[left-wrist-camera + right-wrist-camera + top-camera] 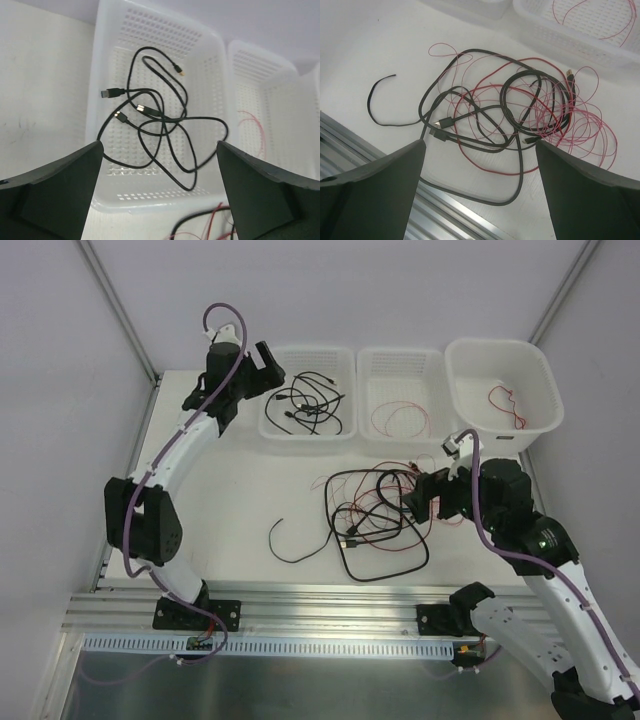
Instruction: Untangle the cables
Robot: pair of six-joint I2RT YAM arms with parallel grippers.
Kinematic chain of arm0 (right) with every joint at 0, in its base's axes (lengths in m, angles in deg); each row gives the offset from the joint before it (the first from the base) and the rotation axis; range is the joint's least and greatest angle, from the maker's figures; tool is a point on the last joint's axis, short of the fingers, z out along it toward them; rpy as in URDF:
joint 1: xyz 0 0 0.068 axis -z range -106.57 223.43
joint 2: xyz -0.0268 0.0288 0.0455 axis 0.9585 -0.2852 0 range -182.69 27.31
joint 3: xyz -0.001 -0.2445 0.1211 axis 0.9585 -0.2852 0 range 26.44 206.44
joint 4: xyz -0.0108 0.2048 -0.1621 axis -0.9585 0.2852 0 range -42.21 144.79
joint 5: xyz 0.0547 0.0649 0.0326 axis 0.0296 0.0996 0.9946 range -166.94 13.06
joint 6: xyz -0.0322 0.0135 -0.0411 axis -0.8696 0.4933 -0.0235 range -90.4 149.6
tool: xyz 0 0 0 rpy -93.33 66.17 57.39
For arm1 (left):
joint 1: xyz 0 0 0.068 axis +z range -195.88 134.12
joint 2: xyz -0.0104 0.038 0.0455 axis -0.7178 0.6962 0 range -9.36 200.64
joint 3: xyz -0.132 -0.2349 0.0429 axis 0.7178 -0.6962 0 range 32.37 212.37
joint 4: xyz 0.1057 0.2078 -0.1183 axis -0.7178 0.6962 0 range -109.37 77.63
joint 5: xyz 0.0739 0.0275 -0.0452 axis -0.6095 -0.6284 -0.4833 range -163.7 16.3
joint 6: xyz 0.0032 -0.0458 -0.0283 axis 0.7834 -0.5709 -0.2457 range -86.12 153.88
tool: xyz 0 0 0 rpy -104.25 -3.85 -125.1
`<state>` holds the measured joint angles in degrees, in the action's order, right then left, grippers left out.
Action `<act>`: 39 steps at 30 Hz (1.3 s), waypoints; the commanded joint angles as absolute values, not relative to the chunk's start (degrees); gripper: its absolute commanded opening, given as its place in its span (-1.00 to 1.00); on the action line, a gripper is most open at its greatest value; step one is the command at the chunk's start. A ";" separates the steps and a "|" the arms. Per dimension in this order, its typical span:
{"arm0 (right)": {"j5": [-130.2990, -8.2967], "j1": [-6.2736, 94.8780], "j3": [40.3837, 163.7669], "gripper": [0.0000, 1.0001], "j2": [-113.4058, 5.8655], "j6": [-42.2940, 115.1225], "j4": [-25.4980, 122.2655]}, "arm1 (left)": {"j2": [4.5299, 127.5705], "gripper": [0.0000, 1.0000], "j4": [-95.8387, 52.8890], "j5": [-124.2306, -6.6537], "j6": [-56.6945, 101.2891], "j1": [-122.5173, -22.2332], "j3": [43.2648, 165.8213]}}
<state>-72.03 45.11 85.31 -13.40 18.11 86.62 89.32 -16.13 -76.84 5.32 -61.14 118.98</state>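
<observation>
Jaws: left gripper (159, 146), right gripper (480, 144) both apart, empty.
Tangle: cables (372, 515) at 6 o'clock of middle basket (402, 352).
Risk: pinching two strands at once probably tightens knots.

Setting: a robotics lab test cell. The white table (240, 480) is boxed in by plain pale panels (60, 370) held by slim metal corner posts (118, 310) — an enclosure, not a room. Two white-and-black robot arms, left arm (190, 445) and right arm (540, 540), are bolted to an aluminium rail (330, 605) at the near edge, with purple hoses (224, 306) running along them. Three white baskets (402, 353) stand in a row at the far edge. Loose cables (375, 515) lie on the table — laid out as handling material. Lighting is even and the table top is white.
</observation>
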 commanded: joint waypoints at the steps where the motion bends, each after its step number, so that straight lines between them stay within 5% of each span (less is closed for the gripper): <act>1: -70.97 44.95 84.10 0.93 -11.98 20.01 88.57 | 81.27 0.98 -17.09 -71.62 4.35 -60.82 116.23; 11: -65.43 43.29 72.86 0.93 -11.80 26.34 86.64 | 57.72 0.98 -16.82 -56.04 1.97 -67.73 89.27; 20: -67.62 40.12 63.10 0.93 -7.24 31.18 81.54 | 48.65 0.90 -17.26 -75.51 -17.43 -85.68 65.61; 31: -70.35 38.54 60.98 0.93 -0.03 32.76 83.38 | 68.33 0.68 -19.20 -85.39 -26.33 -96.41 75.25; 39: -69.65 38.45 60.98 0.93 4.37 32.68 85.32 | 76.85 0.23 -19.20 -88.47 -28.70 -99.75 78.95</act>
